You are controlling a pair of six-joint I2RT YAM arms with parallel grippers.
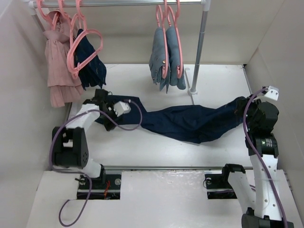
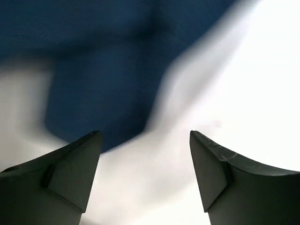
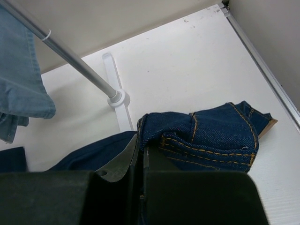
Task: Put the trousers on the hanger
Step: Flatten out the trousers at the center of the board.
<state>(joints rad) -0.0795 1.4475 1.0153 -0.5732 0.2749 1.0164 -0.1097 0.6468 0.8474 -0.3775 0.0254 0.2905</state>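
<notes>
Top, left-wrist and right-wrist views of the desk. The trousers lie stretched across the middle of the desk, running from near its left edge to its right edge, with the leg end at the left and the waistband end at the right. My right pincer is closed, its fingers pressed together on the bunched denim at the waistband end, just beside the orange-brown stitching; the tan patch shows at the fold's outer corner, towards the desk's right edge. My left pincer stands wide open with nothing between its jaws; beyond the fingertips lies a blurred edge of the navy cloth, and I cannot tell whether the tips touch it. In the top view this pincer sits at the leg end, near the left edge. Along the far edge runs a rail on a post. From it, towards the far left corner, hang a pink garment, a pink hanger and a smaller dark navy garment; near the post hang light blue jeans. The hanger is well apart from the trousers.
</notes>
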